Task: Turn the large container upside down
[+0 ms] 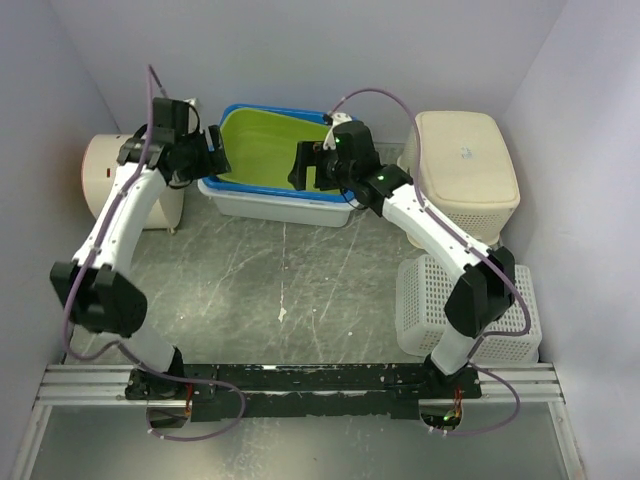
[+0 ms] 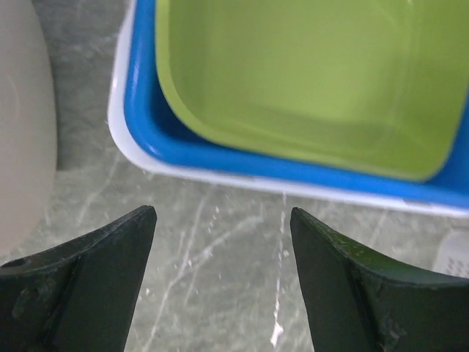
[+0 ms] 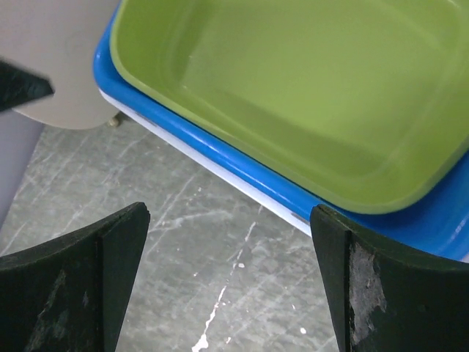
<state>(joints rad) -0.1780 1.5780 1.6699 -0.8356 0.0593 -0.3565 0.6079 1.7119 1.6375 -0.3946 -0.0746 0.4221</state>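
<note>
Table (image 1: 300, 290), arms (image 1: 125, 215) outstretched toward container (image 1: 270, 205)

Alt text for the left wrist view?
Green tub nested in a blue tub and a white tub on a grey marbled table. The left gripper holds its dark fingers apart in front, empty; a beige container shows at left.

We see a lime-green tub (image 1: 262, 150) of smooth, glossy plastic, nested in a blue tub (image 2: 143, 110) and a white tub (image 1: 275, 207) of equally sleek plastic. The desk (image 1: 300, 290) is matt grey, marbled, with white scuffs. At four o'clock, a white lattice basket (image 1: 425, 300) looks like perforated plastic. The right end effector (image 3: 231, 220) has matt black fingers (image 3: 359, 286), visibly worn.
</note>
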